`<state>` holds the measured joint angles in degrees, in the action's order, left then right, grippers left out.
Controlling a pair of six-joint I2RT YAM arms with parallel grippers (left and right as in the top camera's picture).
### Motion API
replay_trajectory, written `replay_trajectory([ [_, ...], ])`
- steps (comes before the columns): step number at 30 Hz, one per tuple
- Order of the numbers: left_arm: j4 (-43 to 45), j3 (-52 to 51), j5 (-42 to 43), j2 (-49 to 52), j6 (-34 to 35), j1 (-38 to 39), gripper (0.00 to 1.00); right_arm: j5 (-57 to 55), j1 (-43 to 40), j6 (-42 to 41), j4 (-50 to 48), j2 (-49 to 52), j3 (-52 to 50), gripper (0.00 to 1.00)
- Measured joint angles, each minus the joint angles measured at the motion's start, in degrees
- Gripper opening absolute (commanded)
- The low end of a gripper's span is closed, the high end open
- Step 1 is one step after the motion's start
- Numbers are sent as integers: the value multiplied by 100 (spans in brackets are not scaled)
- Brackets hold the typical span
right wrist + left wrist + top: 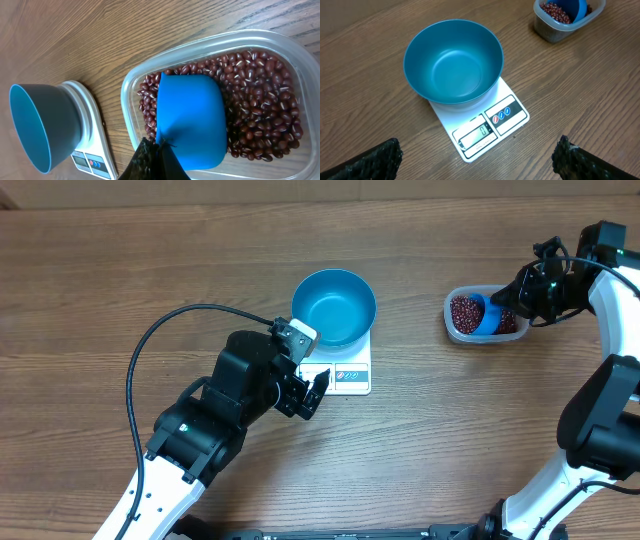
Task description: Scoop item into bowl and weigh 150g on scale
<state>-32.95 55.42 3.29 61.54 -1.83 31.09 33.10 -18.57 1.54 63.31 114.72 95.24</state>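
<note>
Black fingertips [370,162] of the left gripper [310,394] occupy the lower corners of the left wrist view. They are spread wide apart with nothing between them, and the gripper hangs over the desk [120,260] just in front of the scale [347,376]. This white scale sits near the middle of the desk, with its display and label strip facing the near edge. The display shows a single digit that is too small to read with certainty. A round blue bowl [333,305] stands upright on the scale platform, covering most of it, and its smooth inside is visible down to the bottom. Toward the right edge of the desk, well apart from the scale, stands a clear plastic tub [450,320]. Inside it is a loose layer of small dark red-brown beans [260,100]. A small blue scoop [190,120] lies in the tub, on the beans, with its rounded back toward the right wrist camera. The right gripper [503,300] reaches over the right rim of the tub, its fingers pressed together and pinching the near end of the scoop.
</note>
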Motion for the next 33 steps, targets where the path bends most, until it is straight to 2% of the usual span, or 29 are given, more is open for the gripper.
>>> replay_trajectory([
  [33, 9, 0, 61, 0, 20, 0, 99, 960, -647, 151, 39, 26, -125, 4],
])
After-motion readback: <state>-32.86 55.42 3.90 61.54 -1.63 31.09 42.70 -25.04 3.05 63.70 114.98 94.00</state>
